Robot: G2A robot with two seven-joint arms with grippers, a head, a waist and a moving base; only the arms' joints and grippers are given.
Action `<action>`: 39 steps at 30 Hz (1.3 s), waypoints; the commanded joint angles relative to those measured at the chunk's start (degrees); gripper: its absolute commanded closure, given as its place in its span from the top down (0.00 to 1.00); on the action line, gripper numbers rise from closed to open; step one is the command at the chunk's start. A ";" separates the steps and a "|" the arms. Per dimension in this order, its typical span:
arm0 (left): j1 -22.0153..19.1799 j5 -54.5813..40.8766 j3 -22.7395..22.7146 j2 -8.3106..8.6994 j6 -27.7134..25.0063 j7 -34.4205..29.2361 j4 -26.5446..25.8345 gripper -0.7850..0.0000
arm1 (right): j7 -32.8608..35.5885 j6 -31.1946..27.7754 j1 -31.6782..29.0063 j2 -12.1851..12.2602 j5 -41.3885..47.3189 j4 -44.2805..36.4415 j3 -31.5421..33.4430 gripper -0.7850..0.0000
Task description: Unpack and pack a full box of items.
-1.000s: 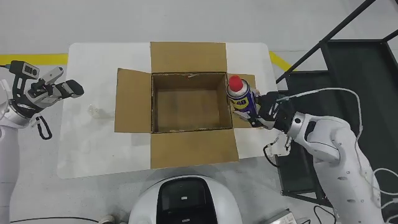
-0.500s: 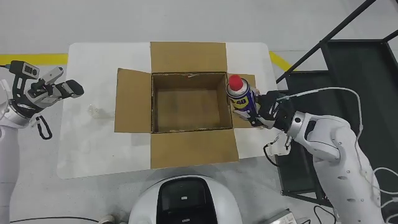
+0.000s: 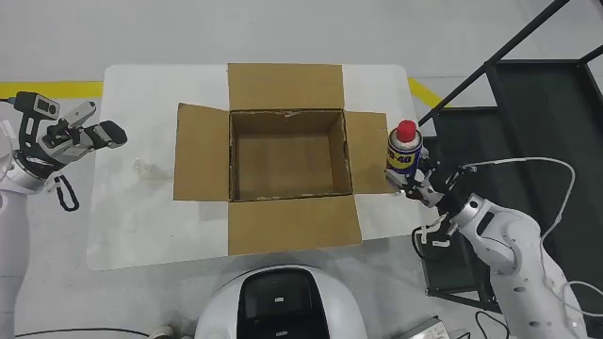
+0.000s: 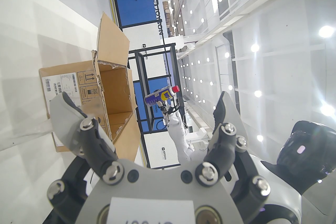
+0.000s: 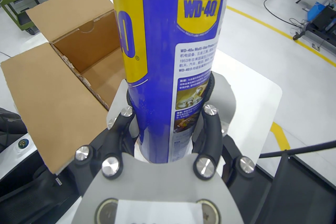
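One item is in play: a blue-and-yellow spray can with a red cap [image 5: 168, 38], clamped low on its body by the right end effector [image 3: 413, 179], a finger pressed to either side. The can is upright, long axis vertical, held in the air over the right-hand margin of the white surface [image 3: 141, 207], just outside the outer flap of the open brown cardboard box [image 3: 285, 85]. The box's mouth lies to the left of the can (one flap between them), and its bare cardboard floor shows. The coming move widens that sideways gap, I'd say: on away from the box, toward the white surface's near right corner. Farther off, beyond the opposite flap and the surface's left edge, the left end effector [image 3: 102, 136] hangs with fingers spread wide, holding nothing; the right arm is plainly the nearer.
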 commanded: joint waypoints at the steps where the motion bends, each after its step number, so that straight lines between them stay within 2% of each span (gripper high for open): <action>1: 0.00 0.00 0.00 0.00 0.00 0.00 0.00 1.00 | -6.79 1.60 -3.71 -0.24 -2.19 1.55 0.95 0.00; 5: 0.00 0.00 0.00 0.00 0.00 0.00 0.00 1.00 | -15.03 3.87 -8.10 -0.68 -3.24 3.84 2.09 0.00; 7: 0.00 0.00 0.00 0.00 0.00 0.00 0.00 1.00 | -16.38 4.24 -8.87 -0.75 -3.85 3.95 2.35 0.00; 21: 0.00 0.00 0.00 0.00 0.00 0.00 0.00 1.00 | -15.55 4.34 -8.66 -0.76 -3.85 3.87 2.13 0.00; 25: 0.00 0.00 0.00 0.00 0.00 0.00 0.00 1.00 | -13.74 1.91 -8.17 -0.75 -1.76 4.57 1.43 0.00; 28: 0.00 0.00 0.00 0.00 0.00 0.00 0.00 1.00 | -15.45 1.01 -7.75 -0.95 0.39 7.94 0.35 0.00; 32: 0.00 0.00 0.00 0.00 0.00 0.00 0.00 1.00 | -22.49 -0.10 -5.86 -1.29 -0.58 14.14 -2.03 0.00; 34: 0.00 0.00 0.00 0.00 0.00 0.00 0.00 1.00 | -29.27 -0.48 -5.16 -1.59 -2.10 18.49 -3.60 0.00; 39: 0.00 0.00 0.00 0.00 0.00 0.00 0.00 1.00 | -39.92 1.42 -2.36 -2.18 -6.94 26.53 -7.50 0.00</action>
